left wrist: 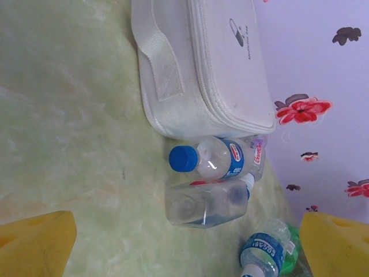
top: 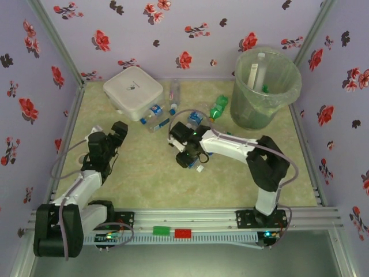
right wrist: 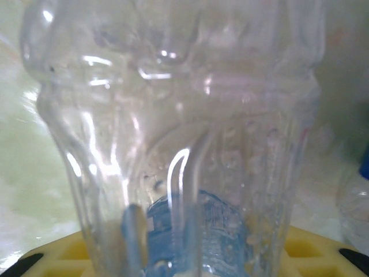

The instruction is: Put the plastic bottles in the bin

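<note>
One clear bottle (right wrist: 173,144) is sitting in the right gripper (top: 194,156), whose jaws are pinching it low over the middle of the table (top: 144,173). In the right wrist view its ribbed wall is pressing close against the camera, with something blue showing through it.

The step in hand looks like the carry: the grasp has been made and the bottle is already on the move. The bin (top: 247,112) is standing at the far right corner, well apart from that gripper, with a few bottles already inside. The next move is calling for a lift high enough to clear the rim, then a swing far and right before letting go over the opening.

The left gripper (top: 117,136) is hanging with its fingers (left wrist: 34,242) spread wide, holding nothing and facing the white box (left wrist: 202,63) at the far left. More bottles are lying just beside that box, among them a blue-capped bottle (left wrist: 214,159), and a green bottle (top: 218,107) is lying near the bin's base.
</note>
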Action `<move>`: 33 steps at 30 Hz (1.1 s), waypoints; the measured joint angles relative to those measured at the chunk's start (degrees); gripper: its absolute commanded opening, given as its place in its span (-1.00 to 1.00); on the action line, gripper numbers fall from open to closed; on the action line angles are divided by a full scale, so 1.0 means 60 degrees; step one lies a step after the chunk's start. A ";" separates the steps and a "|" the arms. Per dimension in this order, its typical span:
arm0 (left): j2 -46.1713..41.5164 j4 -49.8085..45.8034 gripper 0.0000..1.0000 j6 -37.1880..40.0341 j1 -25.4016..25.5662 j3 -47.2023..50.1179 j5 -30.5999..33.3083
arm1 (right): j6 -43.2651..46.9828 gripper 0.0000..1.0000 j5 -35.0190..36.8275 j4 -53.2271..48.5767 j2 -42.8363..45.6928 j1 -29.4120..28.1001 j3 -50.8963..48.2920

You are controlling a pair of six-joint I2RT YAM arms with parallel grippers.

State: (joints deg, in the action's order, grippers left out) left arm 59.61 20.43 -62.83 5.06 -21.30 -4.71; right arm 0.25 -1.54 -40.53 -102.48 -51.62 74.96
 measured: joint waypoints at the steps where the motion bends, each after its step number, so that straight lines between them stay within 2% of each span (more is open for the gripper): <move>1: 0.0040 0.0022 0.99 0.0015 0.0058 -0.0062 -0.0007 | -0.0047 -0.29 -0.0208 0.0087 0.0277 0.0113 0.0000; 7: 0.0233 -0.0015 0.99 0.0688 0.0976 -0.0688 -0.0011 | -0.0659 -0.28 -0.1504 0.1282 0.2280 0.1657 0.0036; 15: 0.0933 -0.0991 0.99 0.2583 0.2830 -0.2095 0.0018 | -0.1410 -0.29 -0.1388 0.1785 0.3497 0.3687 0.1421; 21: 0.1322 -0.1865 0.99 0.3654 0.3923 -0.2605 0.0160 | -0.1807 -0.42 -0.0481 0.1606 0.3475 0.5923 0.3493; 26: 0.1220 -0.2233 0.99 0.3840 0.4437 -0.2295 0.0441 | -0.2069 -0.41 0.0535 0.1694 0.3169 0.7570 0.4375; 33: 0.1064 -0.2659 0.99 0.3774 0.4663 -0.1592 0.0608 | -0.2306 -0.39 0.1497 0.1730 0.1694 0.8586 0.4801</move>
State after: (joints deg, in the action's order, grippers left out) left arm 66.00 4.47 -40.18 33.04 -30.85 -1.06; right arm -13.58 7.44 -30.15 -92.31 -0.10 103.77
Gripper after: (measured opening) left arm 0.997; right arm 0.469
